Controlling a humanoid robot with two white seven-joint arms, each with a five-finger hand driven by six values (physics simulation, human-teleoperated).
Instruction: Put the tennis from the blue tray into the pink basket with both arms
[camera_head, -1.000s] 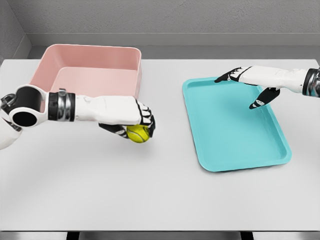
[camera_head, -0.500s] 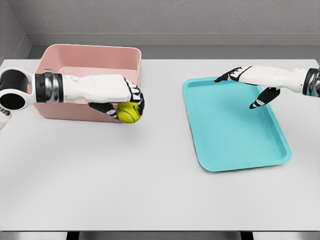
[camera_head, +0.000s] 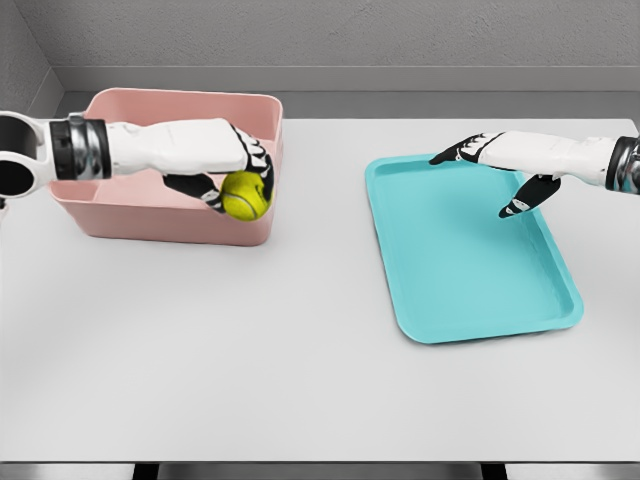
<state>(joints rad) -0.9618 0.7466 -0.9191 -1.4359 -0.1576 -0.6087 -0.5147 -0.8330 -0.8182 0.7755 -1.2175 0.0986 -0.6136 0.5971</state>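
A yellow-green tennis ball (camera_head: 246, 195) is held in my left hand (camera_head: 240, 180), whose fingers are curled over it. The hand and ball hover above the right front part of the pink basket (camera_head: 120, 215), near its front wall. The blue tray (camera_head: 470, 270) lies to the right on the white table, with nothing in it. My right hand (camera_head: 495, 170) floats over the tray's far edge with its fingers spread and holding nothing.
The pink basket stands at the far left of the table, close to the back edge. A grey wall runs behind the table. Bare white tabletop (camera_head: 300, 380) stretches between the basket and tray and across the front.
My left arm has lifted the ball from table level in front of the basket up and back, over the basket's front wall. The right hand has stayed still.
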